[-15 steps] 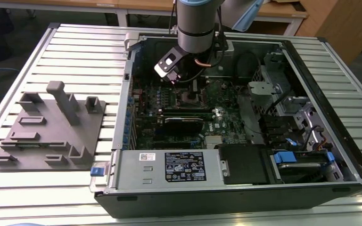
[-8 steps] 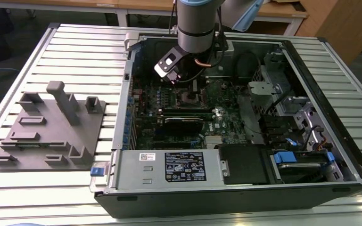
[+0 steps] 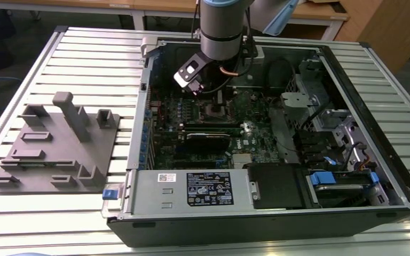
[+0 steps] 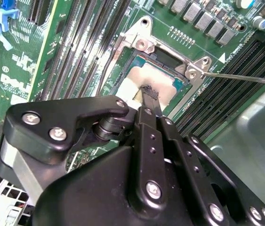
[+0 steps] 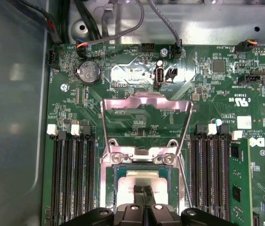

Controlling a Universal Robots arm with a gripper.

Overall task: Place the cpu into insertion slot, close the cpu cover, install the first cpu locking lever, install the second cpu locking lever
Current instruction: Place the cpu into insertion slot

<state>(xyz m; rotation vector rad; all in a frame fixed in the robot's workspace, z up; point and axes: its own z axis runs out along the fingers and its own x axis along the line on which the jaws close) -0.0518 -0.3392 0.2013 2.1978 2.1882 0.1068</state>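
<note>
- Gripper (image 5: pixel 144 190): slim black fingers drawn together with nothing between them, the tips at the chip's top face.
- Chip (image 5: pixel 141 178): a flat, dull silver square lying in the dark socket (image 5: pixel 118 186) right under the tips.
- Cover (image 5: pixel 146 113): a thin, shiny metal frame with a window, swung up open just beyond the fingertips.

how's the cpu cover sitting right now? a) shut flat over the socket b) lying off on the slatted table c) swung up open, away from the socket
C: in the first wrist view the cpu cover stands swung up from its hinge, away from the insertion slot, and the cpu in the slot lies uncovered.
</note>
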